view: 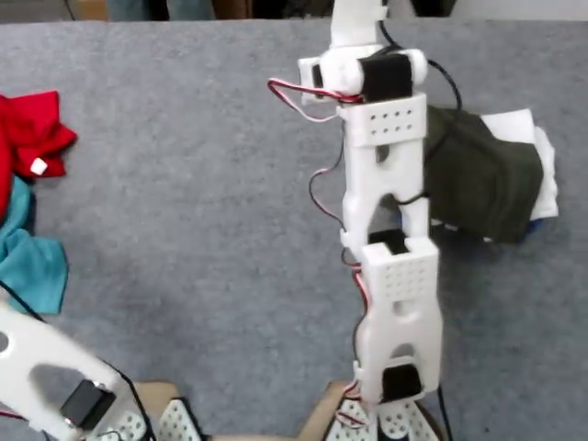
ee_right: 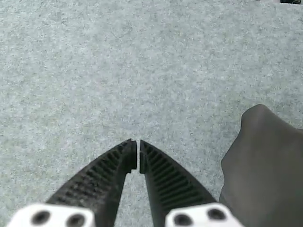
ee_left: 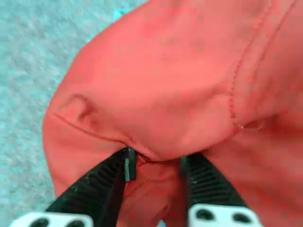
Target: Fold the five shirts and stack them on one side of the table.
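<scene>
A red shirt [ee_left: 180,85] lies crumpled, and my left gripper [ee_left: 156,163] is closing on a bunched fold of it, with cloth between the black fingers [ee_left: 124,166]. From above, the red shirt [view: 32,138] sits at the table's left edge with a teal shirt [view: 32,262] just in front of it. A dark green folded shirt [view: 482,179] tops a pile at the right, over a white one [view: 544,156] and a blue edge [view: 536,228]. My right gripper [ee_right: 138,156] is shut and empty over bare table, beside the dark green shirt [ee_right: 265,165].
The grey felt table [view: 184,230] is bare across its middle. The right arm's white links [view: 395,257] run up the centre from the near edge. Part of the left arm [view: 55,372] crosses the near-left corner.
</scene>
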